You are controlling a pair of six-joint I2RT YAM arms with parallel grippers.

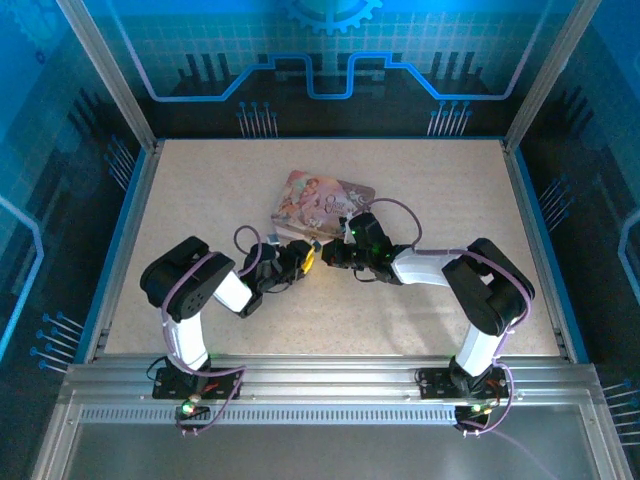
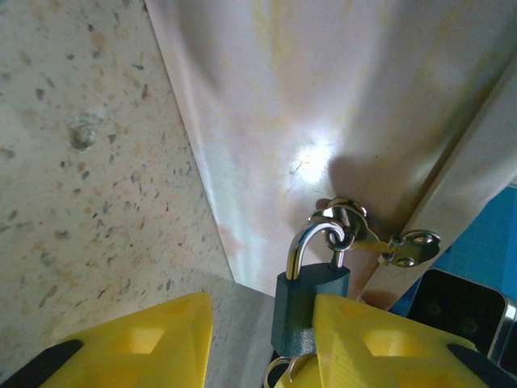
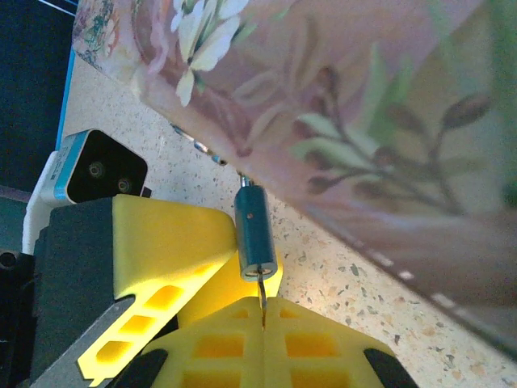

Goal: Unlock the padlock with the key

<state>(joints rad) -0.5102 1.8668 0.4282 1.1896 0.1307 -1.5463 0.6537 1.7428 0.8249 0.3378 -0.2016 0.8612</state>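
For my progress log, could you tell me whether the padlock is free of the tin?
No, the padlock hangs hooked through the clasp on the tin.

Looks like a robotics lab cell: walled by aluminium posts [image 1: 110, 75] and blue panels [image 1: 450, 40] printed with circuit lines and a gear [image 1: 330, 12], speckled counter [image 1: 200, 190], arms [image 1: 190, 290] bolted to a rail [image 1: 330, 378].

The tin [image 1: 323, 205] lies mid-bench [image 1: 200, 190], just behind both pincers. The padlock [image 2: 311, 303] hooks through the hasp [image 2: 404, 246] on the tin's near side, touching one finger of the left pincer [image 2: 262, 323] and apart from the other. From the right, the right pincer [image 3: 262, 327] pinches the key [image 3: 262, 297], its tip at the padlock's underside.
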